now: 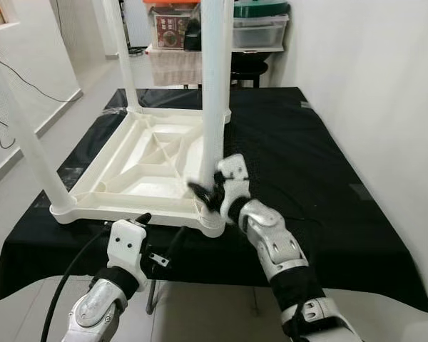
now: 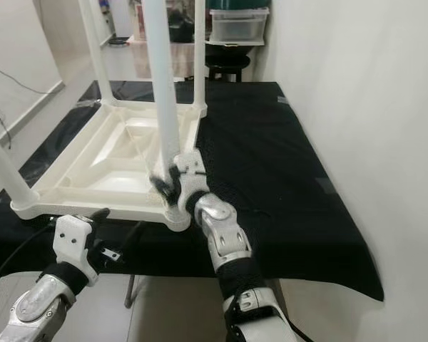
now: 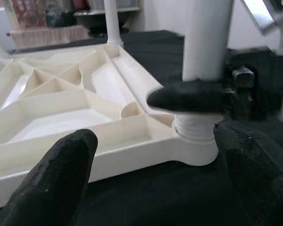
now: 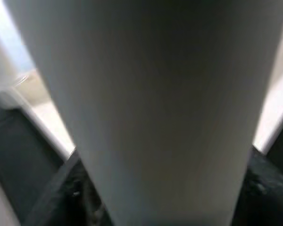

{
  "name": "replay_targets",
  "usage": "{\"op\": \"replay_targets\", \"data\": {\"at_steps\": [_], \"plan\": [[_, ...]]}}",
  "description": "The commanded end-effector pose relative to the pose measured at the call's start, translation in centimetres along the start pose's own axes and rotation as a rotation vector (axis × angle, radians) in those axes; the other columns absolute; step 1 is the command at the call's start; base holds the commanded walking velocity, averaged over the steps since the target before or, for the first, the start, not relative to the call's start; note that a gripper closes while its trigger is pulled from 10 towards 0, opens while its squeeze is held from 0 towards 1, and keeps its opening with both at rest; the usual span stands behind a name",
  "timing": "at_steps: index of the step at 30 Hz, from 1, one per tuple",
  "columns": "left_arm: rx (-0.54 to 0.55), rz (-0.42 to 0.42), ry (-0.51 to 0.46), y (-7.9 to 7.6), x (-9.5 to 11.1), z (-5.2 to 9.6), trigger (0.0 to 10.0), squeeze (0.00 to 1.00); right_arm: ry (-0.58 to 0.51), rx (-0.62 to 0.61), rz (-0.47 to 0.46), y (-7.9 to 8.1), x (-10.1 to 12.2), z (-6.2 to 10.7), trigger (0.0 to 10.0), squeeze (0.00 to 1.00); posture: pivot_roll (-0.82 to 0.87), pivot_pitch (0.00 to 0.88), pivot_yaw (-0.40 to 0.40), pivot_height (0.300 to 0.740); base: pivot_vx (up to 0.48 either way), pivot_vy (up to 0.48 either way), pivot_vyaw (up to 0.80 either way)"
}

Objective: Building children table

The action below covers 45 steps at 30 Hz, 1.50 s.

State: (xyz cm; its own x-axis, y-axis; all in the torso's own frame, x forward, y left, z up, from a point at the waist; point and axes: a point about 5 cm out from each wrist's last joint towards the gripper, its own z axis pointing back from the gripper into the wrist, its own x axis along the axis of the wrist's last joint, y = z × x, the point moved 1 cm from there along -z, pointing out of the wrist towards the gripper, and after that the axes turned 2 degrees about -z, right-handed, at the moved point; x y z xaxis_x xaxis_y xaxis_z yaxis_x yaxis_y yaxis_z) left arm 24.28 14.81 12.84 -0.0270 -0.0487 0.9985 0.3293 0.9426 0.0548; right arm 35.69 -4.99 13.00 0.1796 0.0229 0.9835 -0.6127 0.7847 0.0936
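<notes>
We are assembling an upturned white children's table top (image 1: pixel 139 167), which is lying underside-up on a counter (image 1: pixel 321 185) draped in black cloth, toward the counter's near-left portion, with its ribbed underside facing the ceiling. Legs are standing up from its corners; the one in hand, the near-right leg (image 1: pixel 212 107), is rising from the corner socket (image 3: pixel 194 141) nearest the counter's front edge. Our right gripper (image 1: pixel 208 192) is working low on this leg, its jaws closed around the shaft just above the socket, and in the right wrist view the pale shaft is sitting between the two black fingers. Our left gripper (image 1: pixel 144 217) is hovering at the counter's front edge, just short of the table top's near rim, with its jaws spread and holding nothing; in the left wrist view its fingertips (image 3: pixel 61 165) are framing the threaded collar at the base of the leg. We judge the leg to be in the course of being screwed home, since threads are showing above the socket. The risks from here are cross-threading if the leg is tilting while turned, and the unrestrained top sliding or rotating on the cloth toward the front edge, because nothing is bracing it against the twisting force.
</notes>
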Motion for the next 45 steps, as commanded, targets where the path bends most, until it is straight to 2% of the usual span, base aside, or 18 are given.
{"op": "replay_targets", "data": {"at_steps": [1, 4, 6, 7, 12, 18, 19, 30, 34, 35, 36, 38, 39, 40, 41, 42, 43, 45], "plan": [[0.007, -0.005, 0.023, 0.1, -0.5, 0.1, 10.0, 0.0, -0.063, 0.077, 0.002, 0.4, 2.1, -0.6, 10.0, 1.0, 0.03, 0.045, -0.028, 0.74, 0.0, 0.0, 0.0], [-0.001, 0.001, 0.025, 0.0, -0.5, 0.0, 10.0, 0.0, -0.119, 0.217, 0.031, 0.2, 4.6, -0.8, 10.0, 1.0, 0.03, 0.039, -0.027, 0.74, 0.0, 0.0, 0.0], [-0.001, 0.001, 0.025, 0.0, -0.5, 0.0, 10.0, 0.0, -0.119, 0.217, 0.031, 0.2, 4.6, -0.8, 10.0, 1.0, 0.03, 0.039, -0.027, 0.74, 0.0, 0.0, 0.0], [-0.007, 0.006, 0.025, 0.0, -0.5, 0.0, 10.0, 0.0, -0.122, 0.369, 0.104, 0.5, 5.8, -0.5, 10.0, 0.0, 0.03, 0.036, -0.026, 0.74, 0.0, 0.0, 0.0], [-0.003, 0.008, 0.024, 0.1, -0.6, 0.0, 10.0, 0.0, -0.087, 0.581, 0.202, 0.6, 6.7, -0.2, 10.0, 0.0, 0.04, 0.036, -0.031, 0.74, 0.0, 0.0, 0.0], [0.0, 0.009, 0.023, 0.1, -0.6, 0.0, 10.0, 0.0, -0.043, 0.655, 0.214, 0.2, 7.0, -0.2, 10.0, 0.0, 0.04, 0.037, -0.034, 0.74, 0.0, 0.0, 0.0], [0.0, 0.01, 0.023, 0.1, -0.6, 0.0, 10.0, 0.0, -0.034, 0.648, 0.212, -0.1, 7.0, -0.2, 0.0, 0.0, 0.04, 0.038, -0.034, 0.74, 0.0, 0.0, 0.0], [-0.002, 0.015, 0.018, 0.0, -0.4, 0.0, 10.0, 0.0, -0.073, 0.601, 0.145, -1.3, 6.2, 0.5, 0.0, 0.0, 0.02, 0.057, -0.028, 0.74, 0.0, 0.0, 0.0], [-0.002, 0.016, 0.014, 0.0, -0.3, 0.0, 10.0, 0.0, -0.057, 0.47, 0.13, -2.7, 5.3, 1.0, 0.0, 0.0, 0.02, 0.069, -0.036, 0.74, 0.0, 0.0, 0.0], [0.0, 0.016, 0.012, 0.0, -0.2, 0.1, 10.0, 0.0, -0.129, 0.313, 0.144, -3.2, 5.5, 0.8, 0.0, 0.0, 0.01, 0.077, -0.04, 0.74, 0.0, 0.0, 0.0], [0.002, 0.016, 0.01, 0.1, -0.1, 0.2, 10.0, 0.0, -0.233, 0.081, 0.053, -4.0, 6.2, 0.6, 0.0, 0.0, 0.0, 0.085, -0.039, 0.74, 0.0, 0.0, 0.0], [0.002, 0.016, 0.01, 0.1, -0.1, 0.2, 10.0, 0.0, -0.233, 0.081, 0.053, -4.0, 6.2, 0.6, 0.0, 0.0, 0.0, 0.085, -0.039, 0.74, 0.0, 0.0, 0.0], [0.004, 0.016, 0.009, 0.1, -0.1, 0.2, 10.0, 0.0, -0.283, -0.144, -0.151, -4.7, 5.5, 0.7, 0.0, 0.0, 0.0, 0.088, -0.037, 0.74, 0.0, 0.0, 0.0], [0.005, 0.016, 0.006, 0.2, 0.0, 0.2, 10.0, 0.0, -0.237, -0.175, -0.135, -2.3, 2.5, 1.2, 0.0, 0.0, 0.0, 0.098, -0.038, 0.74, 0.0, 0.0, 0.0], [0.006, 0.012, 0.007, 0.3, 0.1, 0.2, 10.0, 0.0, -0.231, -0.136, -0.061, -0.6, 2.0, 1.3, 0.0, 0.0, -0.02, 0.097, -0.017, 0.74, 0.0, 0.0, 0.0], [0.006, 0.012, 0.007, 0.3, 0.1, 0.2, 10.0, 0.0, -0.231, -0.136, -0.061, -0.6, 2.0, 1.3, 0.0, 0.0, -0.02, 0.097, -0.017, 0.74, 0.0, 0.0, 0.0], [0.007, 0.009, 0.007, 0.4, 0.1, 0.3, 10.0, 0.0, -0.23, -0.077, 0.016, 0.8, 1.8, 1.4, 0.0, 0.0, -0.02, 0.097, -0.017, 0.74, 0.0, 0.0, 0.0], [0.009, 0.008, 0.007, 0.3, 0.1, 0.2, 10.0, 0.0, -0.211, -0.059, 0.039, 0.8, 1.7, 1.3, 0.0, 0.0, -0.02, 0.095, -0.022, 0.74, 0.0, 0.0, 0.0]]}}
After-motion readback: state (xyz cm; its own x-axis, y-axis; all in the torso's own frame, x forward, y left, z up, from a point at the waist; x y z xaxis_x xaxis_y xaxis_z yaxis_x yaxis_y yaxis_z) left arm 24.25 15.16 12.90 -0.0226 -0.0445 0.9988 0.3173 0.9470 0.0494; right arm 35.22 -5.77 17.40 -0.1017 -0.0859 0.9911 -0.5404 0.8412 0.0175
